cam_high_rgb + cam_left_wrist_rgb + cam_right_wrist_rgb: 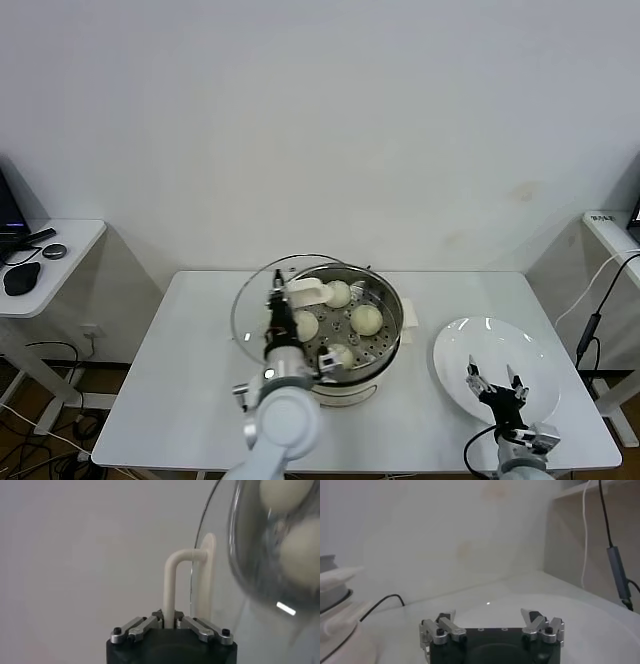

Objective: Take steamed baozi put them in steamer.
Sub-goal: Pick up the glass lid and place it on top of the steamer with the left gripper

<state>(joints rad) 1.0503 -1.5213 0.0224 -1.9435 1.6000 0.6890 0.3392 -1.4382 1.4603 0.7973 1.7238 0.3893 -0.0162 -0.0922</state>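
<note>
Steamer (385,330) sits at the table's (180,380) centre, and we count four steamed baozi (367,319) on its perforated tray. At its 9 o'clock we hold the glass lid (250,300) up clear of the rim, our left gripper (169,625) clamped on the lid's white handle (172,580). At 3 o'clock lies the white plate (490,350); our right gripper (498,385) hovers over it, fingers spread, holding nothing.
</note>
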